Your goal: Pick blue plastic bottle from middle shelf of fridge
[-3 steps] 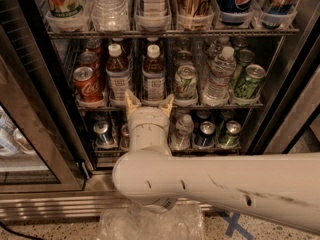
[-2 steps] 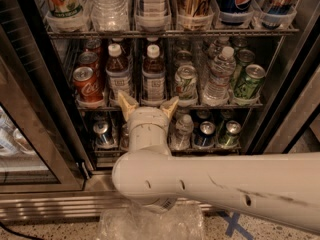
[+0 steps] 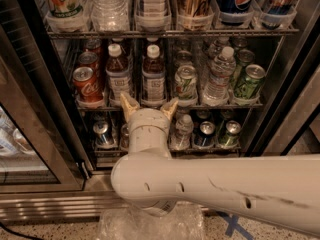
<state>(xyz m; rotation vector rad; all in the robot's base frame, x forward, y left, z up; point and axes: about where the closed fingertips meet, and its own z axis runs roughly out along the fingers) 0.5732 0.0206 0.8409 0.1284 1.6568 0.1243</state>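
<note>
The blue plastic bottle (image 3: pixel 153 76) stands upright at the front of the middle shelf (image 3: pixel 197 106), white cap up, brown liquid showing, label facing me. Nothing has hold of it. On its left is a second bottle (image 3: pixel 118 71) of the same kind, and beyond that a red cola can (image 3: pixel 86 84). On its right there's a white and green can (image 3: pixel 185 83), then a clear water bottle (image 3: pixel 220 76) further along.

My gripper (image 3: pixel 148 105) sits just nearer than the shelf's front rail and a touch below the bottle's base. My fingers (image 3: pixel 128 103) are spread wide with nothing between them.

The fridge (image 3: pixel 295 94) door is open, so the way in is free. The lining-up looks about done. Left to do, as I judge it: rise and reach in around the bottle, close, then draw it out past the rail.
</note>
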